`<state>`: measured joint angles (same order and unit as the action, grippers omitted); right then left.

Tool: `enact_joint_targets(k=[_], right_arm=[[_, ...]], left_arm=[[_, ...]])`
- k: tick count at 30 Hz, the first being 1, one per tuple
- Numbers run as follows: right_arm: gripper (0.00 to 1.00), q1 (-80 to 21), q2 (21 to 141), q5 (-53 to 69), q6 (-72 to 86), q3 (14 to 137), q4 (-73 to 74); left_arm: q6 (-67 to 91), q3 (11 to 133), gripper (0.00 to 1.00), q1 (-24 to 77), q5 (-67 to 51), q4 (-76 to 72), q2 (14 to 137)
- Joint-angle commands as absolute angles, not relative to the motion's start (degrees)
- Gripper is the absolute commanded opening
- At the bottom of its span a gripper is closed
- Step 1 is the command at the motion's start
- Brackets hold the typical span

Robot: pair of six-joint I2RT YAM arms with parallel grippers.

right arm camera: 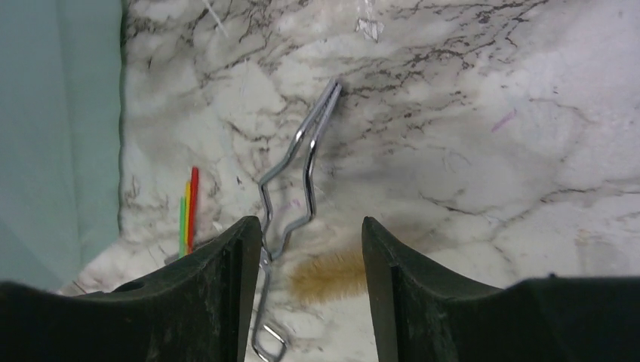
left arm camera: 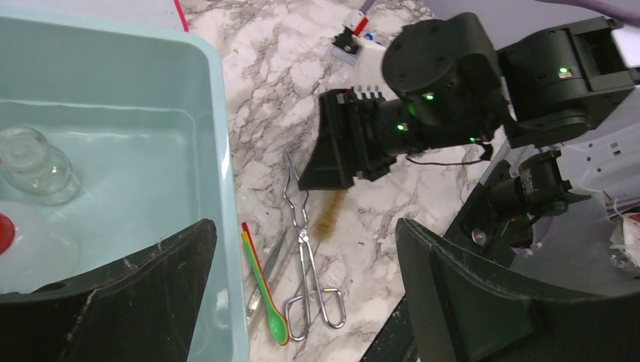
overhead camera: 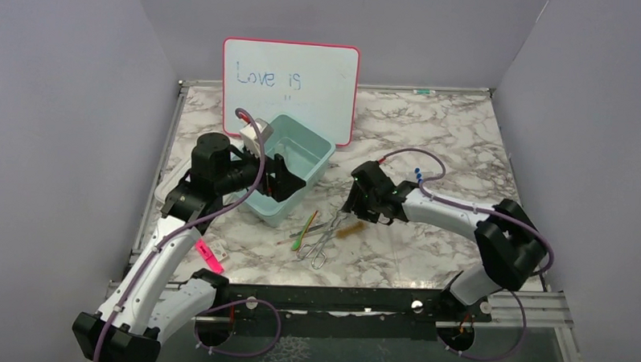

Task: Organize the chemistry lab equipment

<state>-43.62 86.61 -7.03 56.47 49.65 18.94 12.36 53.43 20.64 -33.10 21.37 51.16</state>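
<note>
The right pincer point(right arm camera: 309, 226), open and empty, is over the jaw end of the metal tongs. The brown bristle brush lies just beside them on the bench point(right arm camera: 490, 188), both unsorted. Farther off, the left pincer point(left arm camera: 303, 226) gapes empty at the edge of the bin point(left arm camera: 219, 113), where the glass flask point(left arm camera: 34, 166) and squeeze bottle point(left arm camera: 23, 256) already sit.

High overview; wrist close-ups over tongs point(left arm camera: 303, 240)
</note>
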Motion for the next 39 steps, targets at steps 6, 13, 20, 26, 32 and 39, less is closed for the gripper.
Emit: enact_joint_targets(k=[6, 13, 20, 26, 32, 39], right_arm=[[0.55, -44.31, 96.72, -18.61, 73.05, 56.77, 22.14], [0.50, -44.36, 102.45, -15.91, 71.98, 60.60, 22.31], [0.30, -44.38, 103.74, -16.46, 74.02, 60.03, 22.74], [0.10, -44.32, 103.13, -16.48, 72.88, 60.90, 20.35], [0.00, -44.31, 99.48, -16.38, 70.48, 61.07, 17.44], [0.00, -44.34, 88.69, -16.15, 67.17, 56.42, 12.86]], left_arm=[[15.52, 49.20, 0.87, 21.48, -41.11, 19.11, 45.85], [14.49, 47.84, 0.88, 21.62, -42.01, 18.90, 43.70], [13.00, 47.80, 0.88, 21.71, -43.49, 18.62, 42.68], [13.00, 46.62, 0.89, 21.71, -43.07, 17.07, 40.03], [15.17, 46.49, 0.89, 21.71, -44.15, 16.38, 40.56], [19.37, 45.16, 0.90, 21.71, -44.78, 12.25, 39.94]])
